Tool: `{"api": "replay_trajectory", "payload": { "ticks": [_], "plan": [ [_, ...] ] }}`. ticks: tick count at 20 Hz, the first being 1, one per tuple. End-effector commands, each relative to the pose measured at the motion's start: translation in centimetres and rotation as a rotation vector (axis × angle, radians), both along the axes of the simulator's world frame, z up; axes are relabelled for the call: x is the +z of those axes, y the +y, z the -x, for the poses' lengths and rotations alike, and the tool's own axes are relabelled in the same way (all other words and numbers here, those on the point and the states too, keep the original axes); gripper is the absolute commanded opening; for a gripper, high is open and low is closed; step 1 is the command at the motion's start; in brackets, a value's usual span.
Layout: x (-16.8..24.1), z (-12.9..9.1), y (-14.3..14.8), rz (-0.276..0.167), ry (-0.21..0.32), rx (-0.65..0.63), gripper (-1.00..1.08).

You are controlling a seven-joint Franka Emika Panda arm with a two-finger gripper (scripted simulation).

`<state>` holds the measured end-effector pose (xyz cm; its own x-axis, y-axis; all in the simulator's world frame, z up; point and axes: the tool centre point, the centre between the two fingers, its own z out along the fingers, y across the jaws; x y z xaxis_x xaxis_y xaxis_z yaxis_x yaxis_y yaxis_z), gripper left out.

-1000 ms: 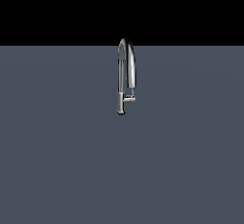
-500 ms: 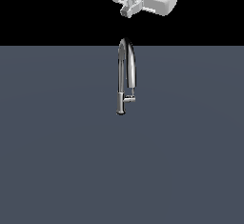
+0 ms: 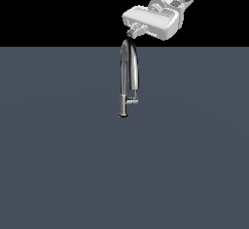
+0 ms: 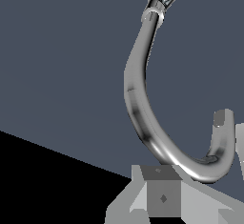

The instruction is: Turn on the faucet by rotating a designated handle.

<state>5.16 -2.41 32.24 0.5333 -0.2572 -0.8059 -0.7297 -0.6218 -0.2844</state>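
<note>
A chrome faucet (image 3: 128, 79) stands upright mid-table (image 3: 58, 164), its stubby handle (image 3: 133, 100) jutting toward the exterior view's right from the lower stem. The white pincer (image 3: 132, 32) hangs just above the spout's arch; whether it is spread cannot be told.

— What is carrying the scene?
— A flat, dark slate-grey surface (image 3: 58, 164) is filling the lower part of the exterior view.
— What is standing on it?
— Only the chrome faucet (image 3: 127, 79), rising upright from its base near the surface's middle.
</note>
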Motion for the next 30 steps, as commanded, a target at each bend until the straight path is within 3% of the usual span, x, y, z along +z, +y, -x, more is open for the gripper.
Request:
{"api": "replay_trajectory", "payload": {
  "ticks": [1, 20, 30],
  "plan": [
    [-1.3, -0.9, -0.3, -0.033, 0.039, -0.034, -1.00],
    [-13.4, -6.0, -1.8, -0.292, 0.356, -0.310, -1.00],
    [-18.6, -6.9, -1.7, -0.387, 0.477, -0.417, -1.00]
  ]
}}
